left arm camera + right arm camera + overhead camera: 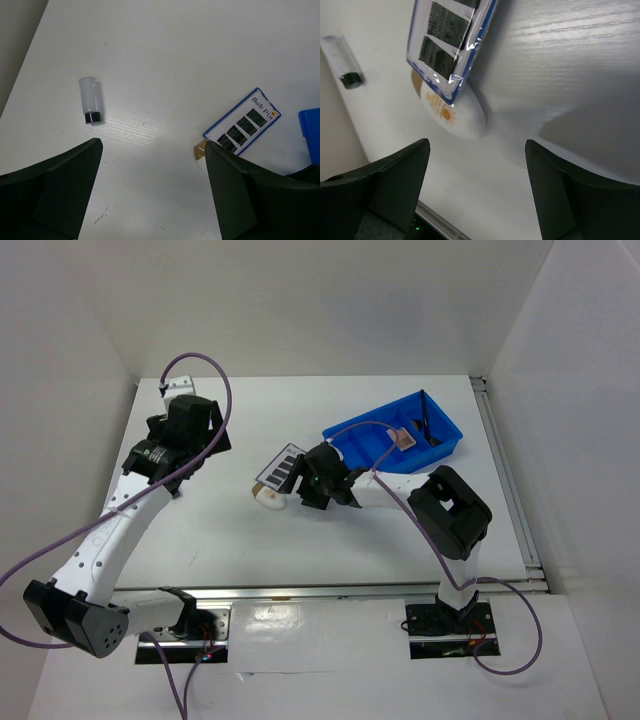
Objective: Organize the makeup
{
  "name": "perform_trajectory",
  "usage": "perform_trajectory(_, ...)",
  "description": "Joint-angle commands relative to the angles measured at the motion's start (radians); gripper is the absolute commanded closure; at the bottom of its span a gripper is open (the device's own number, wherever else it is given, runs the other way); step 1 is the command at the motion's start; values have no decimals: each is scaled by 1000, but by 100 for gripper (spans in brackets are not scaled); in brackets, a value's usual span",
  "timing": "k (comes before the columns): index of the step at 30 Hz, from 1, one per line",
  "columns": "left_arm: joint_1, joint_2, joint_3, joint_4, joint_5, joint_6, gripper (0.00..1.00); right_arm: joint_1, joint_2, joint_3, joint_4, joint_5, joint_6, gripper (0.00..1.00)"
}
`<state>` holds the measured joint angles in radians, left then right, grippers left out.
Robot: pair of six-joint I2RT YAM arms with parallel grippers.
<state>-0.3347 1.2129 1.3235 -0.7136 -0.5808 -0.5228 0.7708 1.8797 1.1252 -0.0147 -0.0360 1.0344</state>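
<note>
Right gripper [476, 150], jaws spread and empty, hangs over white sponge [459, 114] partly under bobby-pin card [447, 40]; left gripper [152, 146] likewise spread, near clear vial [91, 100].

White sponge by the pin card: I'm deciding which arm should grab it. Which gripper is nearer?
Right. The right gripper hangs just right of the white sponge, open toward it. The left gripper is well off to the sponge's left and farther back.

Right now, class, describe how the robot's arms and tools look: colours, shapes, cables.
Both the left arm and right arm have white links with black joint housings. Purple cables loop along each. The left tool and right tool each have two dark wedge-shaped fingers.
</note>
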Motion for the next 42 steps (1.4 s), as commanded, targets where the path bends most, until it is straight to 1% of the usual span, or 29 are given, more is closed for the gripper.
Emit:
perform_trajectory(1, 2, -35, -3, 39, 4, 23, 2, 1, -22, -13, 203, 1, 124, 16)
perform_trajectory(3, 2, -35, -12, 48, 4, 23, 2, 1, -2, -13, 225, 1, 135, 16)
perform_trajectory(7, 2, -44, -12, 48, 13, 32, 2, 1, 50, 2, 234, 24, 154, 20)
perform_trajectory(10, 2, -44, -12, 48, 13, 32, 2, 1, 97, 51, 234, 24, 164, 21)
perform_trajectory(12, 2, -44, -12, 48, 13, 32, 2, 1, 130, 84, 234, 24, 164, 23)
perform_trajectory(17, 2, -44, -21, 57, 13, 41, 2, 10, 170, 116, 234, 33, 194, 23)
perform_trajectory(23, 2, -53, -30, 66, 13, 50, 2, 10, 219, 162, 211, 91, 204, 25)
perform_trajectory(26, 2, -53, -30, 66, 13, 50, 2, 10, 260, 220, 184, 113, 194, 26)
perform_trajectory(31, 2, -53, -39, 75, 13, 50, 2, 10, 292, 269, 153, 136, 185, 39)
perform_trajectory(32, 2, -53, -40, 75, 13, 50, 2, 10, 292, 281, 144, 136, 176, 48)
perform_trajectory(34, 2, -53, -40, 75, 13, 50, 2, 10, 292, 292, 144, 148, 151, 58)
perform_trajectory(35, 2, -53, -40, 75, 13, 50, 2, 10, 292, 309, 144, 148, 139, 61)
perform_trajectory(36, 2, -53, -40, 75, 13, 59, 2, 10, 292, 318, 134, 148, 130, 67)
perform_trajectory(39, 2, -62, -40, 85, 13, 60, 2, 10, 302, 343, 134, 159, 93, 78)
perform_trajectory(40, 2, -62, -40, 85, 13, 60, 2, 1, 302, 355, 134, 159, 84, 86)
perform_trajectory(42, 2, -62, -40, 85, 13, 60, 2, 1, 302, 380, 134, 159, 58, 92)
